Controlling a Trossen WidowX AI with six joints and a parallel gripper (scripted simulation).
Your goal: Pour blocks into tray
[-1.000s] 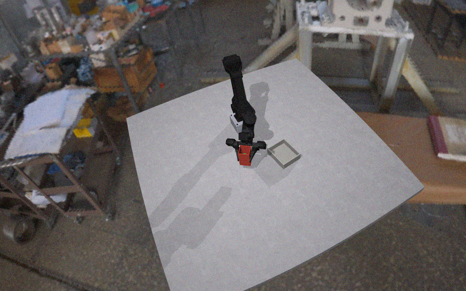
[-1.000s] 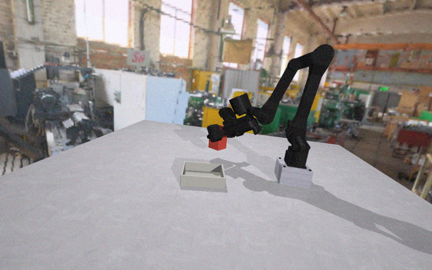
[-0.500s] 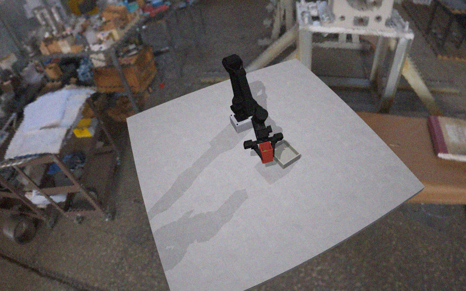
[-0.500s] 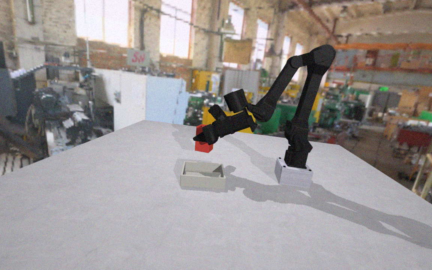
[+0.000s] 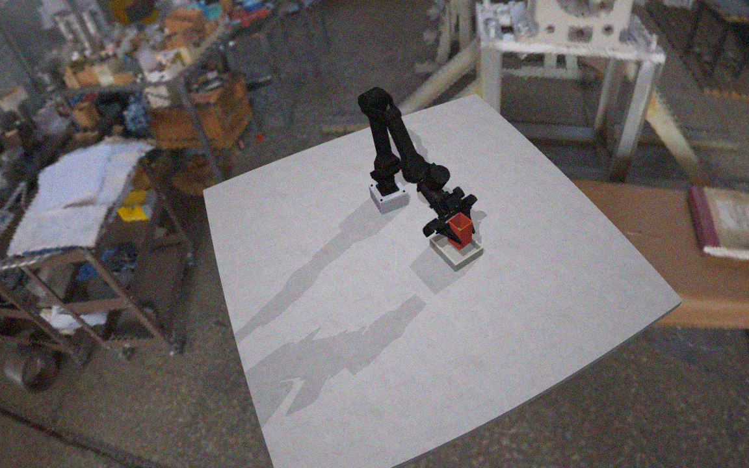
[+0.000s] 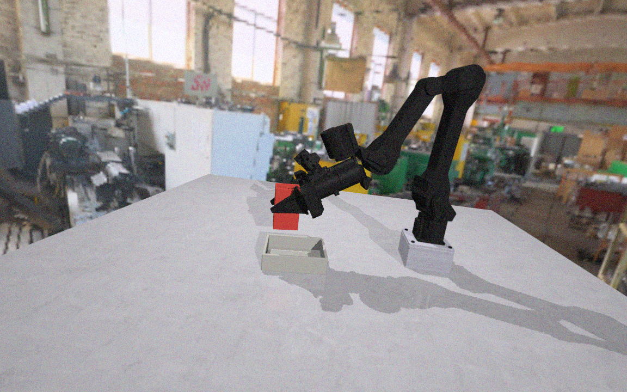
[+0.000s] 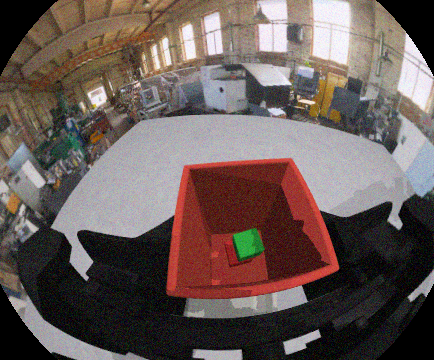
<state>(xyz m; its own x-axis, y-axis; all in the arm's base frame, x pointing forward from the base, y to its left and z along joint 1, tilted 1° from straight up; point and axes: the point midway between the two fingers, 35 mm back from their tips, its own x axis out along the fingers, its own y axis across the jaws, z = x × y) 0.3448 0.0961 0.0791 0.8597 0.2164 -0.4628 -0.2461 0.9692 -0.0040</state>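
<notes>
The black end effector (image 5: 458,228) (image 6: 287,204) (image 7: 236,203) is closed on one red cup (image 5: 461,231) (image 6: 285,221) (image 7: 177,230), held upright and clear of the worktop (image 5: 528,325) (image 6: 150,302) (image 7: 217,135). Inside the cup, a green block (image 7: 248,244) partly covers a red block (image 7: 231,251); two blocks can be made out, and whether more lie beneath is hard to tell. One fingertip hides part of the cup in the exterior view. One shallow tray (image 5: 456,266) (image 6: 294,264) stands on the pale worktop; from above, the cup overlaps it and hides part of its inside. Beyond, the cluttered workshop is blurred, with tall windows (image 6: 256,38) (image 7: 331,30) and one wheeled cart (image 5: 89,305), cut off at the picture's edge.
</notes>
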